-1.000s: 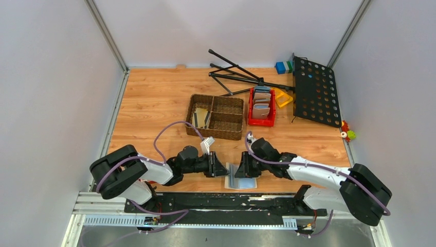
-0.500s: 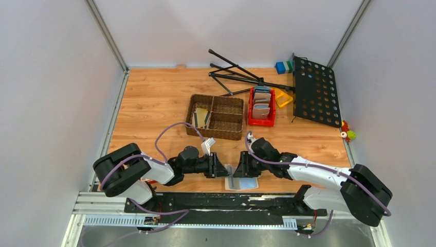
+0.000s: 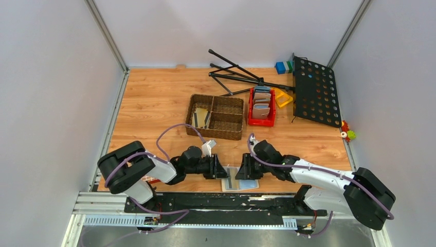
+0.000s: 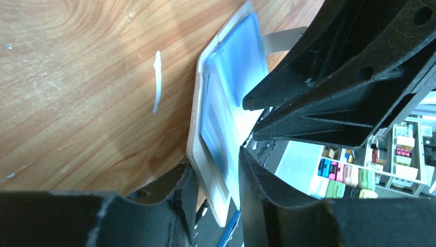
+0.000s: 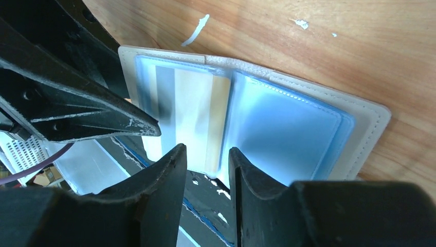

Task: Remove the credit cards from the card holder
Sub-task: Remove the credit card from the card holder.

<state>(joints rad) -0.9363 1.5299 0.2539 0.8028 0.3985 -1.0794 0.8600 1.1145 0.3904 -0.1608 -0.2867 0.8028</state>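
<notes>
The beige card holder [image 3: 246,184] lies open and flat at the table's near edge, its pale blue pockets facing up. In the right wrist view its left pocket holds credit cards: a whitish one with a grey stripe [image 5: 180,108] and a tan-gold one [image 5: 220,113]. My left gripper [image 3: 220,171] is at the holder's left edge. Its jaws stand apart [image 4: 216,164] loosely around the beige cover [image 4: 205,159]. My right gripper [image 3: 239,174] hovers over the holder's near edge, open [image 5: 206,152], with nothing between its fingers.
A brown woven basket [image 3: 221,135] stands behind the grippers, a red bin [image 3: 260,122] with other wallets to its right. A folded black stand [image 3: 236,74] and a black perforated plate [image 3: 314,91] lie at the back right. The black rail [image 3: 226,198] borders the near edge.
Both grippers have opened. The card holder, which was held partly raised between them, now lies flat and open, slightly nearer the table's front edge.
</notes>
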